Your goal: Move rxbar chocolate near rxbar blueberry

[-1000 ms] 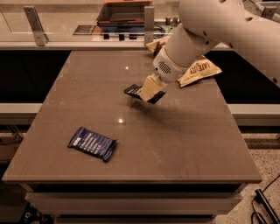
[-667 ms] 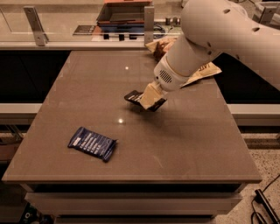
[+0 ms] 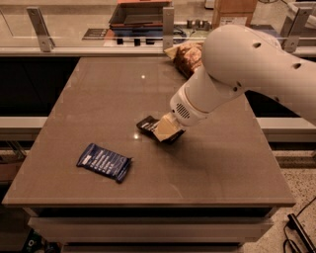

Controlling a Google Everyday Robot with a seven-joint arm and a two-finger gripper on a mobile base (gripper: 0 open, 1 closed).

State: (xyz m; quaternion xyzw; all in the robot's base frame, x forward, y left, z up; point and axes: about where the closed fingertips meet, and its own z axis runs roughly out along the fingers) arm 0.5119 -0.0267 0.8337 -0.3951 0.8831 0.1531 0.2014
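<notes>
Camera view: end effector (image 3: 166, 130) over table (image 3: 222, 168) centre, clamped on small black rxbar chocolate (image 3: 146, 124); dark blue rxbar blueberry (image 3: 104, 162) apart.

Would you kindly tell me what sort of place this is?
Probably an office snack kitchen: a brown counter table, a chip bag at its far edge, a tray beyond it. The gripper holds the rxbar chocolate mid-table.

A brown worktop (image 3: 98, 99) carries a crumpled chip bag (image 3: 186, 55) at its far edge, towards the far right corner. Beyond the far edge stand metal uprights (image 3: 168, 25), a dark tray (image 3: 140, 15) and a cardboard box (image 3: 234, 11). Off the near right corner, a black cable (image 3: 296, 231) lies on the floor.
</notes>
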